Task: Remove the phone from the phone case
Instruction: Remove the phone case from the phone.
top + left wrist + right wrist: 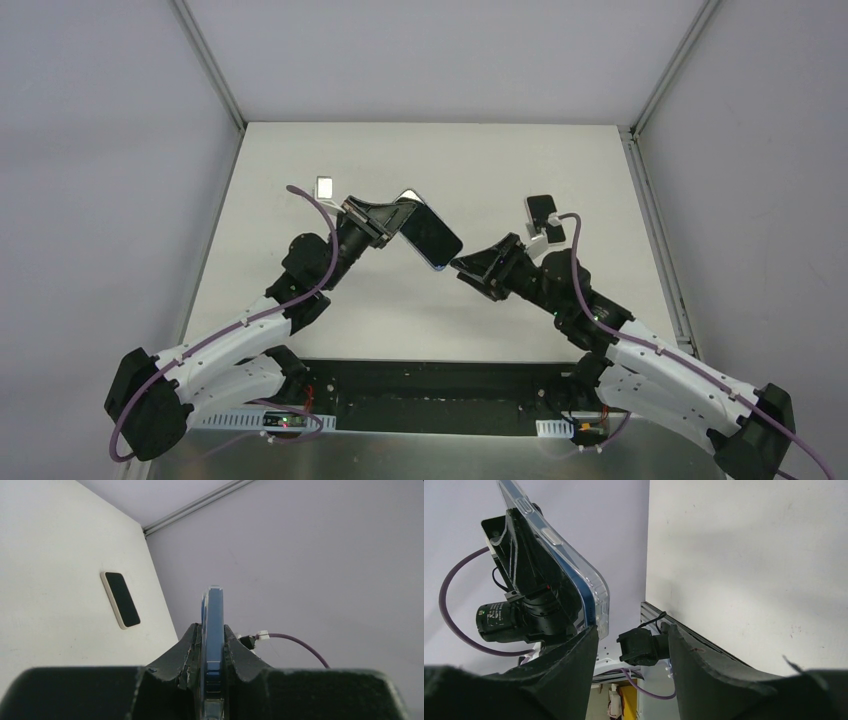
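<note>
Clamping the phone (432, 238), still in its case (574, 565), in the left gripper (396, 219) just left of centre in the top view: closing down to the slab's thickness, pressing its fingers (189, 647) against the two flat faces. Holding it up off the table (420, 150), slanting down toward the right, dark face turned to the camera. Showing edge-on up the middle of the left wrist view, blue rim rising out between the fingers. Hanging the right gripper (465, 266) just right of centre, at the phone's lower corner, gaping wide and gripping nothing. Framing that corner at centre left of the right wrist view, clear case wrapping the blue edge, sitting just above the tip of one spread finger (574, 665); touching or not, cannot tell. Lying flat on the table further right, above centre right in the top view and at the left of the left wrist view: a second phone (541, 208), dark with a pale rim, apart from the held one.
</note>
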